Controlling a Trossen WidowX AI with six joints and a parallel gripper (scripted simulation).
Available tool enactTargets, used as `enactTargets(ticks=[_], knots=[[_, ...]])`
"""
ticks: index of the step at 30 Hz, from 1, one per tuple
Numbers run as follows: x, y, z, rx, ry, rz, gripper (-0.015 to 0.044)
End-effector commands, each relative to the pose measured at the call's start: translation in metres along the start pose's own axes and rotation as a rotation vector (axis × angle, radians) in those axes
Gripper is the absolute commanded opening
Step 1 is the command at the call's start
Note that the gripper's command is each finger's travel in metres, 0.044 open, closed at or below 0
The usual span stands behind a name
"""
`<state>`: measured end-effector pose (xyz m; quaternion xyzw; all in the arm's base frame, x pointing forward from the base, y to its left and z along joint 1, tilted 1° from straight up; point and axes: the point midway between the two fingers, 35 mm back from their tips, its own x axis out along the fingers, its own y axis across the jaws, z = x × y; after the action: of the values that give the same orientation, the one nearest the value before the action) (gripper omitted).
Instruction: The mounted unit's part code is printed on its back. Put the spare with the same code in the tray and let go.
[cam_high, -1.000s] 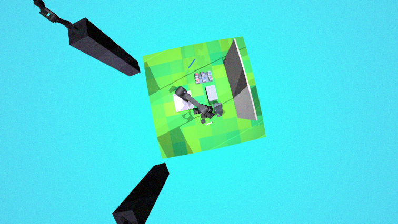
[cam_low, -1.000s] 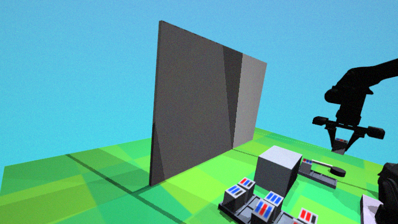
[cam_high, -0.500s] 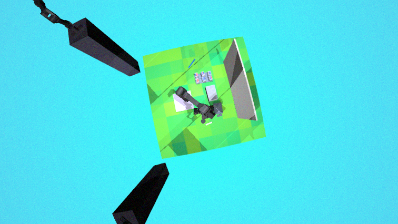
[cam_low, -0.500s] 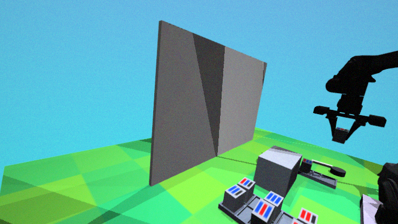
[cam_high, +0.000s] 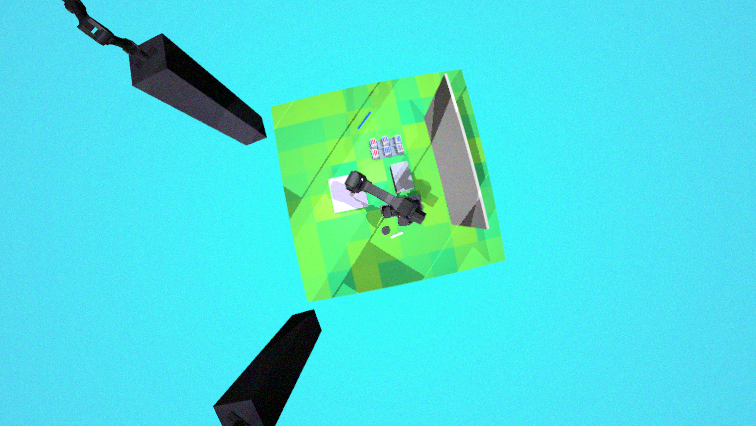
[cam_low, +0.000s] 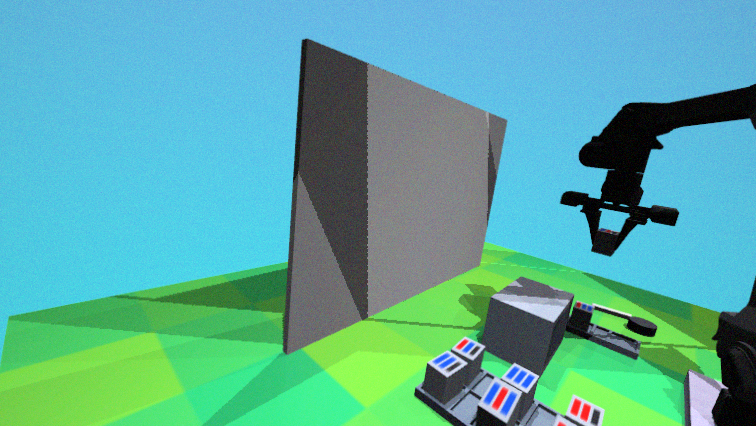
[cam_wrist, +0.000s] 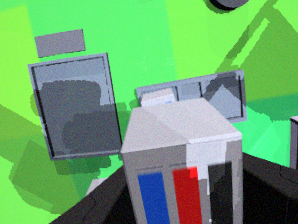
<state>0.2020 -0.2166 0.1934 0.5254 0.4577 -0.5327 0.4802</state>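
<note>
One green, patchwork worktop (cam_high: 322, 254) (cam_low: 174, 381) (cam_wrist: 150, 30) carries an upright grey panel (cam_high: 457, 164) (cam_low: 423, 185), with plain blue all around it. Above the worktop, the gripper (cam_low: 605, 246) (cam_wrist: 177, 161) is clamped on a grey block (cam_low: 606, 243) (cam_wrist: 182, 120) striped blue, red and black, which sits between its fingertips. In the wrist view a shallow grey tray (cam_wrist: 77, 150) lies beyond the block, off to the left, though its shaded inside is hard to read.
</note>
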Motion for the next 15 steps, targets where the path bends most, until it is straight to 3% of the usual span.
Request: enactTargets(ticks=[1,15], knots=[[0.001,0.018,0.001,0.005,0.007,-0.002,0.0000],[0.005,0.079,0.000,0.028,0.015,-0.002,0.0000]])
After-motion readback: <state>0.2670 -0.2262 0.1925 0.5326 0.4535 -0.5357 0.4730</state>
